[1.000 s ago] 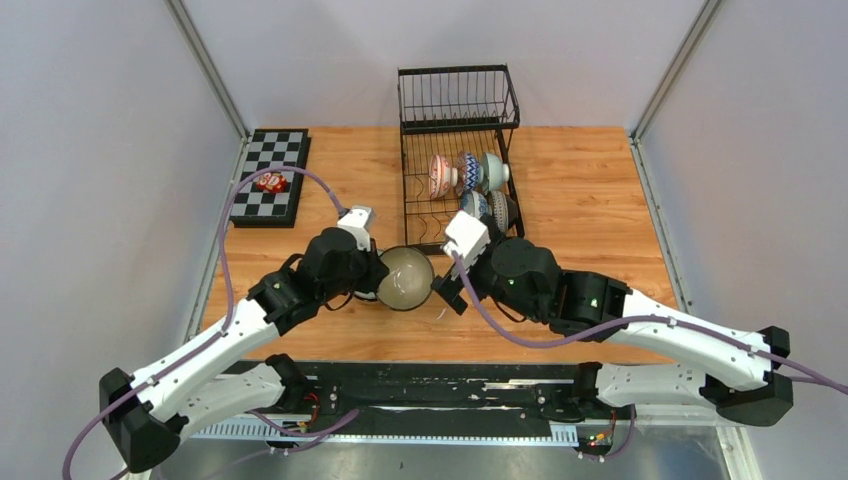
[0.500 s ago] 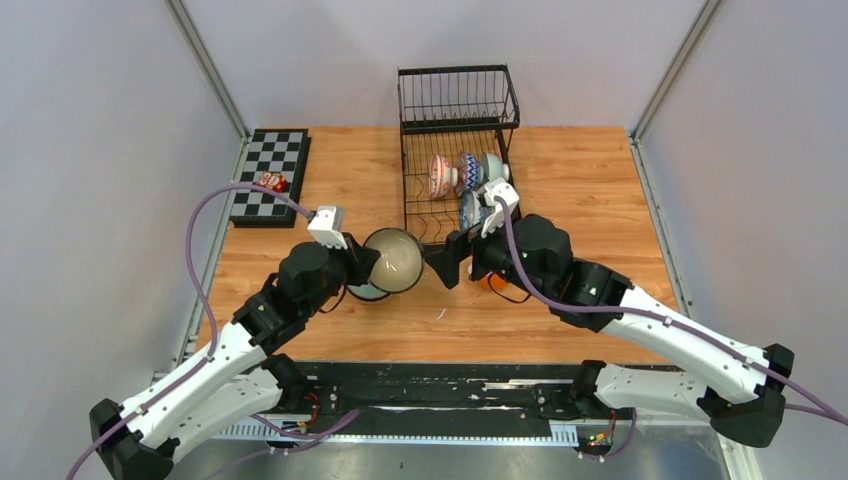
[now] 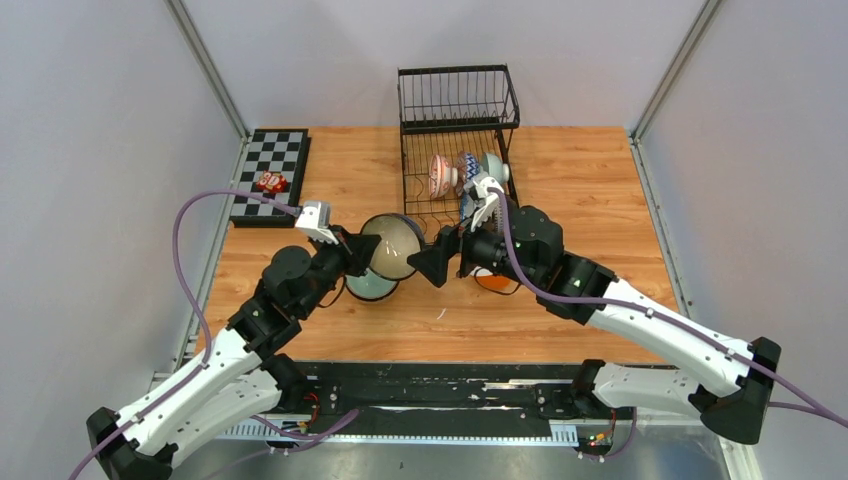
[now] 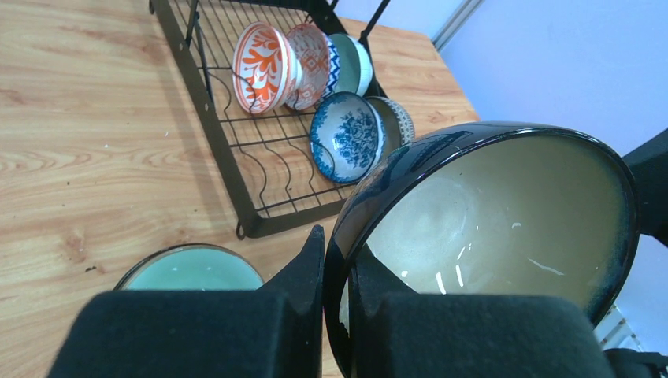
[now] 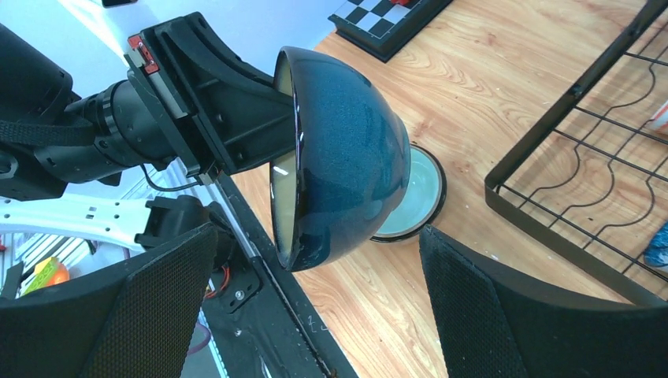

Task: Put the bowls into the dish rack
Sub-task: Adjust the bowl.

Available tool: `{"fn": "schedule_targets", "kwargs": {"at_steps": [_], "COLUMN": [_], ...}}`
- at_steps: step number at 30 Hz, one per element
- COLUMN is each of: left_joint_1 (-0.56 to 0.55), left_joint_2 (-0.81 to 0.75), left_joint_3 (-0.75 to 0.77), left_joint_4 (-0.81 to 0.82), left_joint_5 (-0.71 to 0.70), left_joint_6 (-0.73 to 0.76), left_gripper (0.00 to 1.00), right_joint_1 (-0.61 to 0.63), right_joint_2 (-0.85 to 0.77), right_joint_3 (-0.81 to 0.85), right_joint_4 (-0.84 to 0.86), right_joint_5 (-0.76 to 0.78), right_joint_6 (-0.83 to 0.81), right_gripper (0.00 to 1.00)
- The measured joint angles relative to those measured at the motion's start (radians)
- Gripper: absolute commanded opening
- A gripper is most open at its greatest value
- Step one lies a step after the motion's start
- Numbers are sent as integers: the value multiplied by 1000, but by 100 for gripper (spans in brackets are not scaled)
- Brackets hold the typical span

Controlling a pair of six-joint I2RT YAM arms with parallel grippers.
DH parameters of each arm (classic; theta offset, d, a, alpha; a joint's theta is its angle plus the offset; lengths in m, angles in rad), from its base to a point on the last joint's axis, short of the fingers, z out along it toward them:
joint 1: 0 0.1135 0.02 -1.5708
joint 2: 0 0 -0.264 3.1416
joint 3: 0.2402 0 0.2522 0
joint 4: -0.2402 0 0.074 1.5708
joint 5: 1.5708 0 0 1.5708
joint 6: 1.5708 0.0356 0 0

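Five bowls (image 3: 468, 172) stand on edge in the dish rack (image 3: 404, 185) at the far side of the wooden surface (image 3: 600, 200), three in the far row and two in the near row, a blue-patterned bowl (image 4: 346, 135) among the nearer pair. The left tool (image 3: 360, 255) is clamped on the dark rim of a cream bowl (image 3: 393, 247), holding it tipped on its side above the surface, just in front of the rack's near left corner. Under it, a pale green bowl (image 3: 368, 287) sits upright on the surface. The right tool (image 3: 440, 255) faces the held bowl with its jaws spread wide, one finger on each side of the bowl's dark blue outside and clear of it. An orange bowl (image 3: 492, 282) lies partly hidden beneath the right arm. A checkerboard (image 3: 268, 175) lies at the far left.
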Motion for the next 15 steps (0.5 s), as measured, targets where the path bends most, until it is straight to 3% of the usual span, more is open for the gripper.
{"fn": "schedule_targets", "kwargs": {"at_steps": [15], "left_joint_1": [0], "left_joint_2": [-55], "left_joint_3": [0], "left_joint_4": [24], "left_joint_5": [30], "left_joint_6": [2], "left_gripper": [0], "right_joint_1": [-4], "right_joint_2": [16], "right_joint_3": [-15], "right_joint_4": [129], "right_joint_5": [-81], "right_joint_6": [13], "right_gripper": [100]}}
